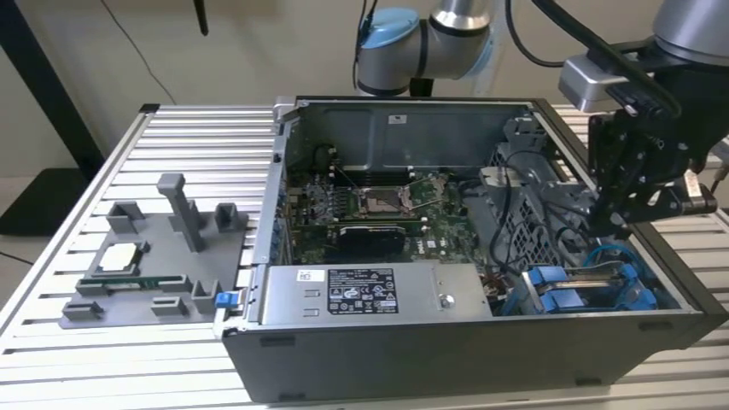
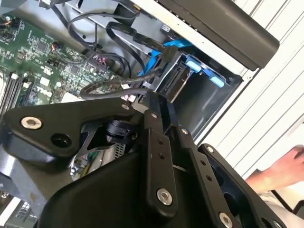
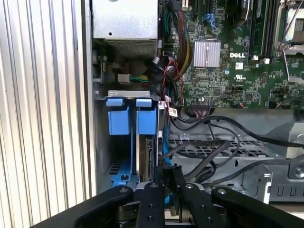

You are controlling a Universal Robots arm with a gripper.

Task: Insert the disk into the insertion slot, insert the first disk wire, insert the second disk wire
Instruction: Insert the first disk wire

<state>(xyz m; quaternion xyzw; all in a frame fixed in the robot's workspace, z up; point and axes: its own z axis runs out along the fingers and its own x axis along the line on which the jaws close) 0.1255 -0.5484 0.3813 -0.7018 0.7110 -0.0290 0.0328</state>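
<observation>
Here the gripper (image 3: 165, 178) hangs low over the drive corner of the computer case (image 1: 456, 367), at the exterior view's right. Its grip is drawn narrow, pinched on a black wire (image 2: 109, 87). The disk (image 3: 148, 152) stands on edge inside the insertion slot (image 3: 100, 156), its blue carrier tab showing, just beside the gripper.

We are seeing an open computer case (image 1: 456, 359) sitting centre frame on a slatted metal table (image 1: 68, 359). Inside, a green motherboard (image 1: 439, 224) is lying behind a silver power-supply box (image 1: 364, 295). A grey fixture (image 1: 160, 256) is holding a processor chip (image 1: 119, 256) at the exterior view's left.
</observation>
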